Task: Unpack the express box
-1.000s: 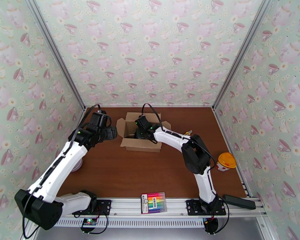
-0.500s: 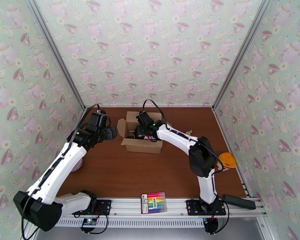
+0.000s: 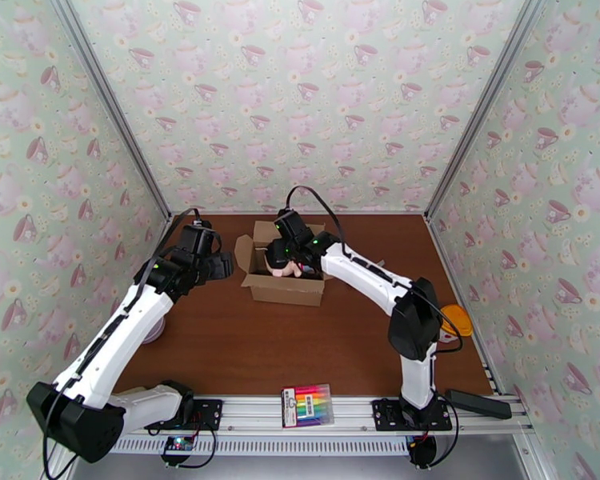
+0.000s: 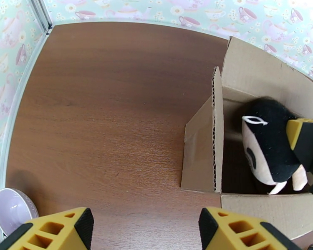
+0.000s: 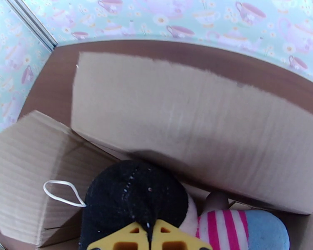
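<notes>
We saw the express box (image 3: 284, 290) sitting on the tabletop (image 3: 260, 346) toward the far side, a bit left of centre, top flaps folded open. The right gripper (image 3: 288, 260) was over the box opening, jaws pinched fully together on the black head of a plush toy (image 3: 285, 270). The right wrist view showed the gripper (image 5: 149, 231) closed right at that black head (image 5: 135, 196), with a white loop on it and a pink-striped and blue body beside it, far flap (image 5: 177, 117) standing behind. In the left wrist view the toy (image 4: 267, 151) sat inside the box walls (image 4: 202, 155), cream face toward us, right gripper (image 4: 304, 138) against its head. The left gripper (image 3: 220, 266) was just left of the box's left flap, jaws spread wide (image 4: 146, 226), nothing between them, bare tabletop below. A purple bowl (image 4: 12, 209) sat near the left wall, and a marker pack (image 3: 307, 405) lay at the near edge.
</notes>
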Controlling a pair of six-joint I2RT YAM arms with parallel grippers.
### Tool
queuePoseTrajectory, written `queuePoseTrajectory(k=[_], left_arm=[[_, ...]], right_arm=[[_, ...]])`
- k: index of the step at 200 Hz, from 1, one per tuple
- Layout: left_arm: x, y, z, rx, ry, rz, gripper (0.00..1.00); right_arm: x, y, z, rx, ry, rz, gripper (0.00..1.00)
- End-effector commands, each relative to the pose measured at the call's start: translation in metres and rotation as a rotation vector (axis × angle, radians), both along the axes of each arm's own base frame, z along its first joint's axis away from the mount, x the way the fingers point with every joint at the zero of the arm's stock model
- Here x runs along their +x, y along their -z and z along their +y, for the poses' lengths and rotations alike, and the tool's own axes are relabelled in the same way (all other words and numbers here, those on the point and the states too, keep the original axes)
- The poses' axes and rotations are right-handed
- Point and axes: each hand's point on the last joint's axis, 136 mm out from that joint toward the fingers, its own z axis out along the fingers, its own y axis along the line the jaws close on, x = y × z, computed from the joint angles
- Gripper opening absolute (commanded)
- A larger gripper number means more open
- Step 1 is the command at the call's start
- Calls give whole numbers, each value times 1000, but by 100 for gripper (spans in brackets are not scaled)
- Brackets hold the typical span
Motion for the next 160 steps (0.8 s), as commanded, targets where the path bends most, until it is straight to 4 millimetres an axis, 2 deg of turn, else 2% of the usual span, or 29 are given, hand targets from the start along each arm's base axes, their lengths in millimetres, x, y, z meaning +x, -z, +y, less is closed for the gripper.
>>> queuePoseTrajectory(k=[1,42,94,134,160], left_arm=[[-3,-2,0,-23,-4,-9,73],[-2,-6,0,-25,-4,-17,73],[-2,-10,2,-25,-11,-16,73],[-4,-12,4,-33,-30,-24,73],[-8,-12,6,-37,-44,-23,73]], right_arm=[[-4,-55,-4,38,-8,-95,0],[-12,-93,-11,78,-26,-151,0],[-37,-133,-21,142,-75,-183,0],[-73,-153,-31,148,-112,-211,0],[-104,-153,-38,127,-136,-211,0]])
